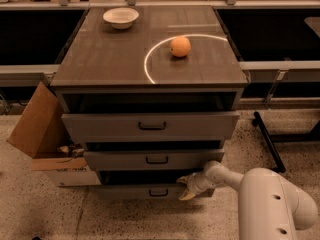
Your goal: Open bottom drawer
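Leftward, box (pixel 37 129); jaws at bottom drawer (pixel 125 191)

Cabinet top (pixel 115 64), centre frame: white bowl (pixel 121 17) upper left, orange (pixel 180 46) upper right, well apart. Gripper (pixel 186 188) at the bottom drawer (pixel 125 191), lower centre.

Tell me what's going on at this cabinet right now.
A white robot arm reaches in from the lower right. Its gripper sits at the bottom drawer, against the top edge of its front, just right of the dark loop handle. That drawer is out only a little. The middle drawer and top drawer stand partly open too. A white bowl and an orange sit on the cabinet top.
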{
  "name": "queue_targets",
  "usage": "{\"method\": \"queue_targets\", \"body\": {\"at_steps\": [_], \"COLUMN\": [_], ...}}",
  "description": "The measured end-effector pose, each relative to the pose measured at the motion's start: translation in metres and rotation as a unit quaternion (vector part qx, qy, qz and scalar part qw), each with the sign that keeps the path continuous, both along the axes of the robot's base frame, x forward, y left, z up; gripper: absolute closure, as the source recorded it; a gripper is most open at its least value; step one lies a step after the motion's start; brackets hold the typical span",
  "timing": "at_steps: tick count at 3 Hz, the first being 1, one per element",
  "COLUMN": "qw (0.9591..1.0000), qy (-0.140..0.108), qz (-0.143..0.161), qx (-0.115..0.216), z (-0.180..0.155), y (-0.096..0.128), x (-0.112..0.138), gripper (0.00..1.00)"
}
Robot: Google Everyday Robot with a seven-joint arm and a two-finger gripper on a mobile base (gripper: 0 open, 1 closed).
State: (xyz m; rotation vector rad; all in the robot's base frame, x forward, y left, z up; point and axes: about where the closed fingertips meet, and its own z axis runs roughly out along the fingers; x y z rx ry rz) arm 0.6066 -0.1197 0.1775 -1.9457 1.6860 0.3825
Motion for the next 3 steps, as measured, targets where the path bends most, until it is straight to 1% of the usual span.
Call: {"method": "queue_targets", "body": {"at_steps": [1, 2, 3], "qw": [1.0000, 1.0000, 0.9999], "qy": [0.000, 0.000, 0.011], "qz": [0.000, 0.000, 0.005], "qx": [0.000, 0.000, 0.002], "z": [0.0001, 0.0001, -0.0044], "y": [0.0000, 0.0000, 0.0020], "x": [0.0000, 0.0000, -0.0049], "gripper": [0.00, 0.00, 0.00]}}
